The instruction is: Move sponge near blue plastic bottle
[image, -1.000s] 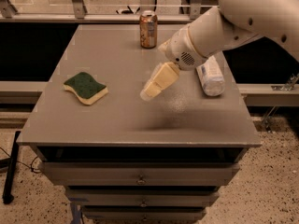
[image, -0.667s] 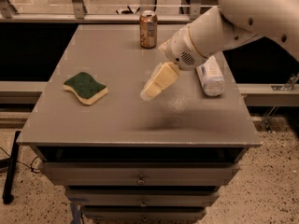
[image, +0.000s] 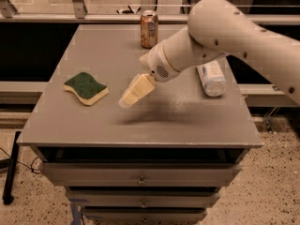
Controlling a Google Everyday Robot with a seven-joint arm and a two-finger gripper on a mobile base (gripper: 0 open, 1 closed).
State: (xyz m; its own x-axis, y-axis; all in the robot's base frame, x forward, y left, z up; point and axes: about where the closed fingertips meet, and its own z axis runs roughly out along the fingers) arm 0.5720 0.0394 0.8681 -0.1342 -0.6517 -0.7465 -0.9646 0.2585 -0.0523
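The sponge, dark green on top over pale yellow foam, lies flat on the left part of the grey table. The blue plastic bottle, whitish with a pale label, lies on its side at the table's right edge, partly hidden by my arm. My gripper hangs just above the table's middle, pointing down and to the left. It is a short way right of the sponge, not touching it, and holds nothing that I can see.
A brown metal drink can stands upright at the back middle of the table. My white arm reaches in from the upper right, above the bottle. Drawers sit under the table's front edge.
My gripper has moved left and a little toward the front, closer to the sponge. The sponge, bottle and can have not moved.
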